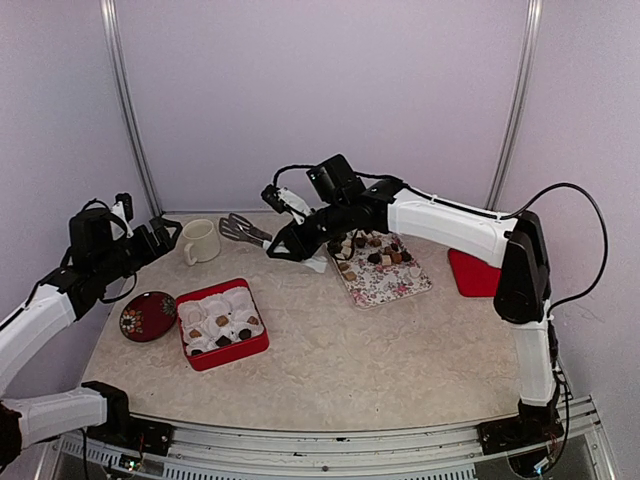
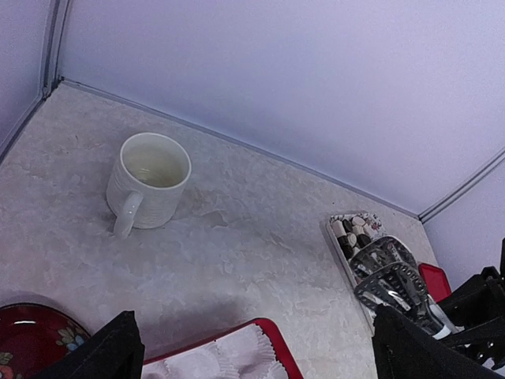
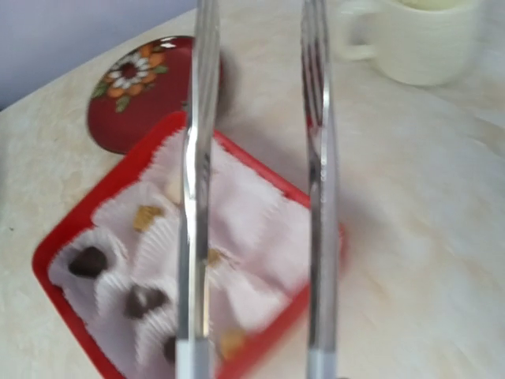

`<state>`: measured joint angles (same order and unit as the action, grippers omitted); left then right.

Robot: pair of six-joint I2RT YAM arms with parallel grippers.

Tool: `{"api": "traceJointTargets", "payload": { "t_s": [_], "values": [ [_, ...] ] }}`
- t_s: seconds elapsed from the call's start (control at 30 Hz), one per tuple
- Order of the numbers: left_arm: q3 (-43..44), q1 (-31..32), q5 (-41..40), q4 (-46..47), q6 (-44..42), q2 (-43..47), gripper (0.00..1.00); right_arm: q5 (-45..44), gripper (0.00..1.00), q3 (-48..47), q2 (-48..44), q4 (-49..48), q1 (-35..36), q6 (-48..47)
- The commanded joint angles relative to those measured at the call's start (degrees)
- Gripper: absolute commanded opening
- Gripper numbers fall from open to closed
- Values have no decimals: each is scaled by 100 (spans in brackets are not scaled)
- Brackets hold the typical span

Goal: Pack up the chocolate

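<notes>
The left gripper (image 2: 254,335) hangs with its jaws spread wide and nothing between them. The red box (image 1: 232,355) lies below and just ahead of its fingers, and the chocolate (image 3: 87,260) nearest to it sits in there. The box's paper cups (image 3: 237,197) hold a few pieces, dark and tan, and several cups are bare.

The right gripper (image 1: 300,240) is clamped on a pair of metal tongs (image 1: 240,230). The two blades reach out ahead of it, with the box ahead of and below them. Nothing sits between the tips.

Most of the chocolate lies behind that gripper, on the floral tray (image 1: 400,285) beneath its forearm.

Each piece looks light and firm, yet easily scuffed or crushed. The round ones are likely to roll or squirt free. The tongs would best pinch a piece lightly across its middle, low on its sides.
</notes>
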<state>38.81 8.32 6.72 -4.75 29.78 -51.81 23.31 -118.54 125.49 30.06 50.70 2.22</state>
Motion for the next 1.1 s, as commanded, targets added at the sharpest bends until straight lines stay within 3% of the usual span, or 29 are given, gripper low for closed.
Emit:
{"api": "traceJointTargets", "payload": {
  "t_s": [0.0, 0.5, 0.67, 1.07],
  "values": [
    [-23, -33, 84, 97, 22, -52, 99, -179, 37, 1108, -855, -244, -372, -49],
    [39, -2, 252, 299, 80, -309, 99, -1113, 37, 5183, -3786, -338, -2207, 497],
    [107, 46, 232, 342, 93, -537, 99, -1353, 39, 6068, -4401, -522, -2765, 979],
    [185, 108, 203, 423, 90, -734, 99, -1916, 38, 7159, -4899, -789, -2872, 1900]
  ]
}}
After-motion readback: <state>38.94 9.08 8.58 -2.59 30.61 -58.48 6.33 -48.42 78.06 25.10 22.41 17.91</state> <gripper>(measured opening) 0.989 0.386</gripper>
